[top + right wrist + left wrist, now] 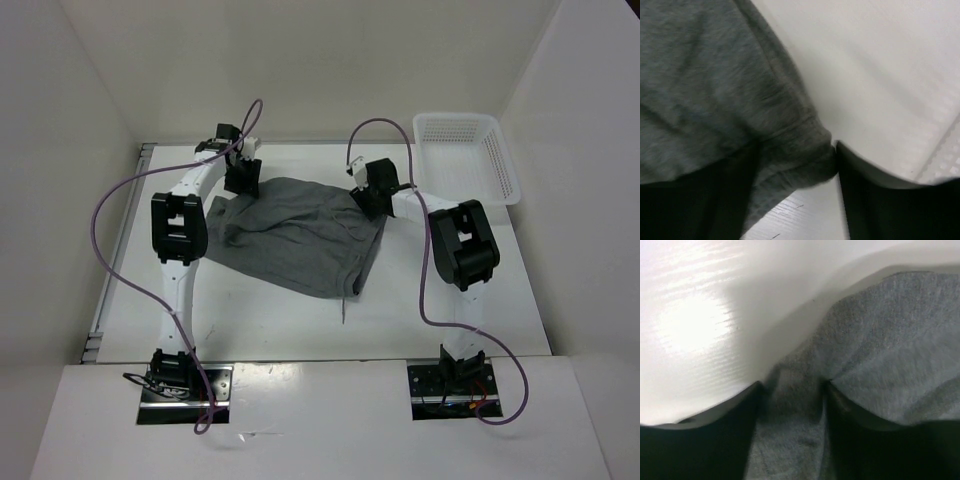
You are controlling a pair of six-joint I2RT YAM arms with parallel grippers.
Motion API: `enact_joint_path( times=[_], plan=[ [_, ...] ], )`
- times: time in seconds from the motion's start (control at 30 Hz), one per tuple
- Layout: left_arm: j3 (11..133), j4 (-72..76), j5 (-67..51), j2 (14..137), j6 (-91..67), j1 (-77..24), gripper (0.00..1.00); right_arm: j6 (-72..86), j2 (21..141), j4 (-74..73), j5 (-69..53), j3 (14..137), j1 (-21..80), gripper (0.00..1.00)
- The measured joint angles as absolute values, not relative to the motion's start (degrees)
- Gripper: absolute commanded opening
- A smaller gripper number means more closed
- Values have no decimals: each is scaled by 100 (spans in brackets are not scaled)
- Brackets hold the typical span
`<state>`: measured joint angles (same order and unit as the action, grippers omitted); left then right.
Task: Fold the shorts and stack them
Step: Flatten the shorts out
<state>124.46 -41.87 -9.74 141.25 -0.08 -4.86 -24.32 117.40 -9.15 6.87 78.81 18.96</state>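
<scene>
Shorts (300, 235) lay spread on the counter (250, 315). The left end effector (793, 385) and right end effector (796, 146) each straddled grey fabric; whether either was clamping it could not be told.

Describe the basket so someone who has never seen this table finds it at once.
Start at the white table and go to its far right corner, beyond the right arm. The basket sits there, shallow, rectangular, of white perforated plastic. It is the only rigid container; the other item, the shorts, is soft grey cloth lying mid-table.
</scene>
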Motion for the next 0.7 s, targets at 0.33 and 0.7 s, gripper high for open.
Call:
enact_joint_path(
  times=[0.33,0.7],
  plan=[
    [12674,-4379,-1278,14280,-14,-648,0,-2759,11848,-812,563,7881,1911,0],
    [10875,-3441,56,12457,-25,-904,0,-2867,11570,-644,1142,7865,1914,0]
  ],
)
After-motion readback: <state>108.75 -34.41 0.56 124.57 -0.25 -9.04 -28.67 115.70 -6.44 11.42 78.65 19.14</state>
